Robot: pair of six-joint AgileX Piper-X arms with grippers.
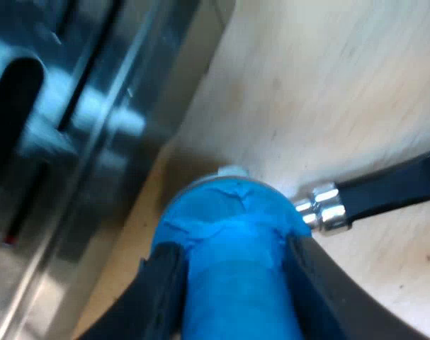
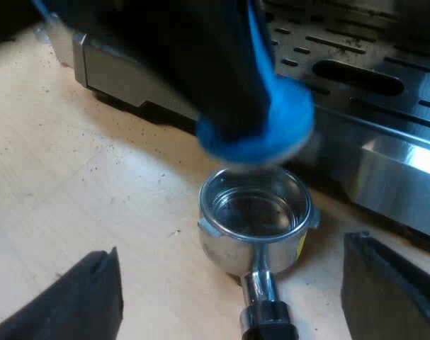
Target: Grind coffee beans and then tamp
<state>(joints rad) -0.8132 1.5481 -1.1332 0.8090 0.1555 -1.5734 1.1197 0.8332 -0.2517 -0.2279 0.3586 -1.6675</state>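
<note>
My left gripper (image 1: 232, 255) is shut on the blue tamper (image 1: 229, 227), one black finger on each side of it. The tamper hangs just over the metal holder, whose shiny neck (image 1: 324, 209) and dark handle (image 1: 392, 188) stick out from under it. In the right wrist view the holder (image 2: 256, 212) lies on the wooden table with its basket facing up and shiny metal inside. The blue tamper (image 2: 261, 134) hovers a little above the rim, not touching it. My right gripper (image 2: 229, 255) is open, its fingers wide apart on either side of the holder's neck.
The espresso machine's steel body (image 1: 80, 142) stands close beside the tamper. Its slotted drip tray (image 2: 385, 78) lies just beyond the holder. Dark coffee specks dot the wooden table (image 2: 73, 163) around the holder.
</note>
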